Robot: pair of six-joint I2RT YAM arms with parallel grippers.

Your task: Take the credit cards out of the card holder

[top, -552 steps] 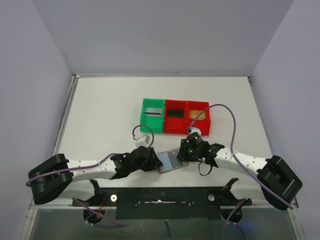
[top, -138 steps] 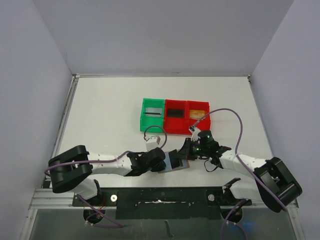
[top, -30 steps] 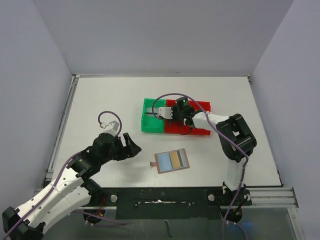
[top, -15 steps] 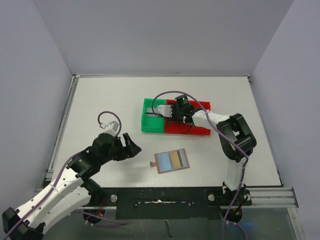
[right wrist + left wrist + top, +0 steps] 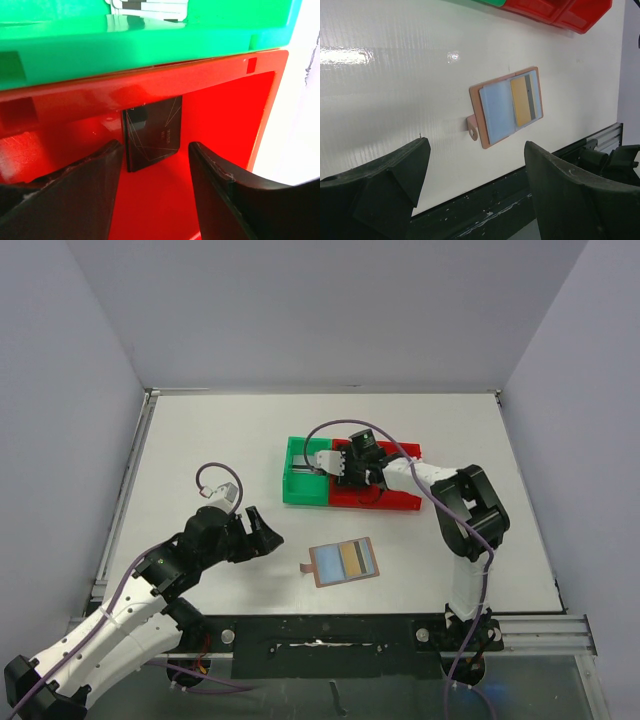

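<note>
Right gripper (image 5: 154,147) moved forward, jaws apart over red bin (image 5: 225,115), 1 black card (image 5: 152,132) between fingers (image 5: 80,185). 1 silver card (image 5: 150,7) in green bin (image 5: 125,45). Holder (image 5: 495,107) unfolded on table (image 5: 395,90), 1 gold card (image 5: 520,100) inside; left gripper (image 5: 264,530) spread, nearby.

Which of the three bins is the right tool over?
The middle bin, the red one touching the green bin. The right tool is open over it, and a black card lies inside it.

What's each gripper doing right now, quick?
Left gripper: open, empty.
Right gripper: open, with the black card lying between its jaws in the red bin.
</note>
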